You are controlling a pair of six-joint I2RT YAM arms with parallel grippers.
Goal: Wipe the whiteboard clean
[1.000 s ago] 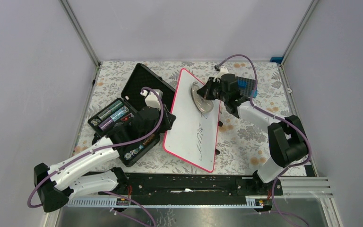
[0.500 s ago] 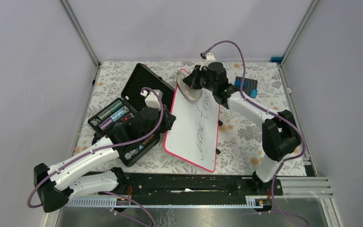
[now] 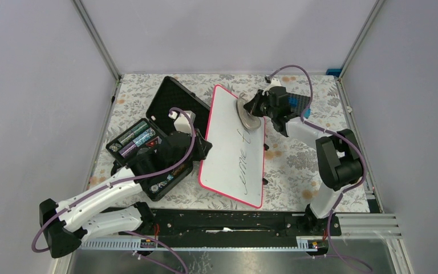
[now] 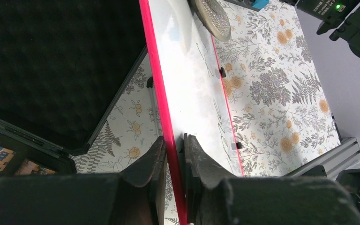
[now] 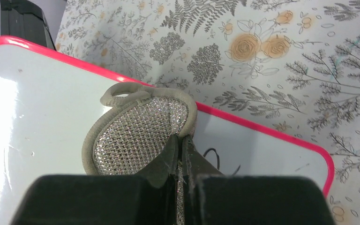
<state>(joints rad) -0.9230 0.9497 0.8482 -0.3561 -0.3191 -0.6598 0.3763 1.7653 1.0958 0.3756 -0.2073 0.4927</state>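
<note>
We judge the wiping itself to be the step in hand. The right end effector (image 5: pixel 180 140) is pinched tight on a round wiping pad (image 5: pixel 136 133) (silvery mesh with a beige border and a small loop). The pad lies against the far end of the whiteboard (image 3: pixel 223 149), close to its right rim. The left end effector (image 4: pixel 171 140) is closed on the board's red left rim, 1 finger on each face, and steadies it.

The whiteboard lies slantwise on the floral table (image 3: pixel 299 162), just beside the open black case (image 3: pixel 174 103). From the left wrist view its gripped left edge appears lifted high off the table, so the board seems tilted rather than flat.

The surface is glossy white with a thin red-pink rim and rounded corners. The far part looks clean apart from glare. Black handwriting (image 3: pixel 245 162) runs along the right side from just below the pad toward the near end, and we can read it only in part.

By our reckoning roughly half the job is left. The next move calls for drawing the pad down the right side over those strokes, pressed flat enough to lift the ink, while the left grip keeps the board from sliding or twisting
</note>
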